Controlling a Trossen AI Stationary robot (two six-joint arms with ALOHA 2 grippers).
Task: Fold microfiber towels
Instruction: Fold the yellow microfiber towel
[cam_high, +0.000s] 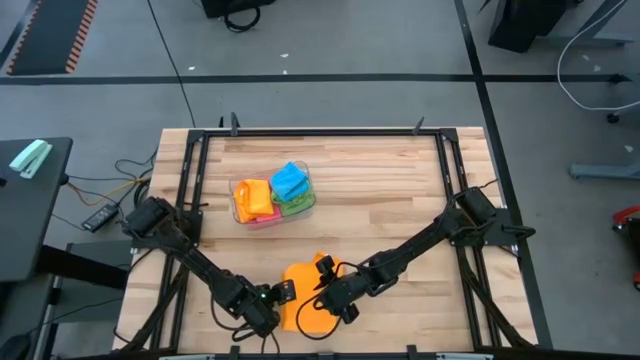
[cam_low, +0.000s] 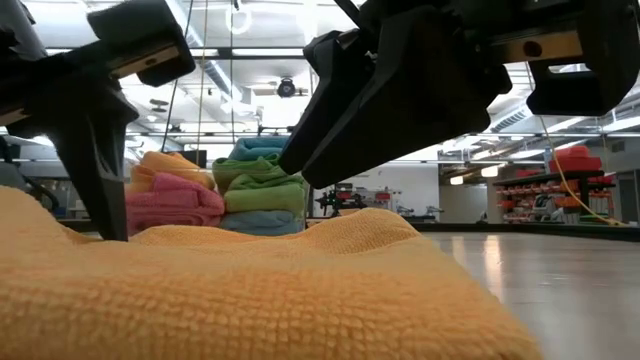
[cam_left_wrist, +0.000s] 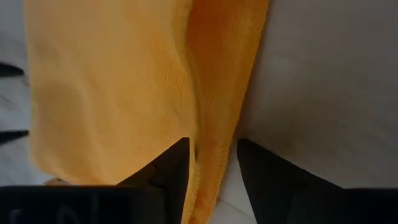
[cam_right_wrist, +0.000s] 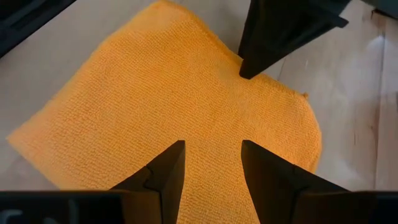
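The high view looked straight down on the whole table; the low view sat at tabletop height, pressed close against the orange towel, facing the room; each wrist view looked closely past its own fingers onto that towel; all four shared it.
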